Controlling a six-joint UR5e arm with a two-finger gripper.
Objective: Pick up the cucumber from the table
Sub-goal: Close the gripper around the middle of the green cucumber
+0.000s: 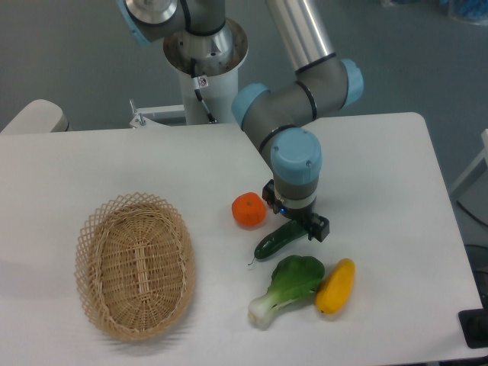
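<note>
Writing: I can read none from here; a small tag with a red mark hangs on the arm's white base column (204,80), too small to make out.
Claw: I see the claw (299,222) low over the desk, black fingers pointing down and straddling the upper right end of the cucumber. One finger (319,228) shows on the right side, the other shows on the left side. I cannot tell whether the fingers press on the cucumber or merely stand beside it.
Cucumber: the cucumber (276,242) lies flat on the desk, slanting down and left from beneath the claw; slim, glossy dark green, with a thin stem tip at its far lower-left end.
Desk: the desk (114,164) is a flat matte white top with rounded corners.
Orange: a round, dimpled orange fruit (248,210) sits just left of the claw, near the cucumber but apart from it.
Bok choy: a bok choy (286,288) lies below the claw, crinkled green leaves and a smooth white base.
Squash: a smooth yellow squash (335,286) lies below and right of the claw, just beside the leaves.
Basket: an oval woven wicker basket (134,264), open lattice rim, rests well left of the claw.
Arm: grey metal tube links with light blue plastic joint caps (296,157).
</note>
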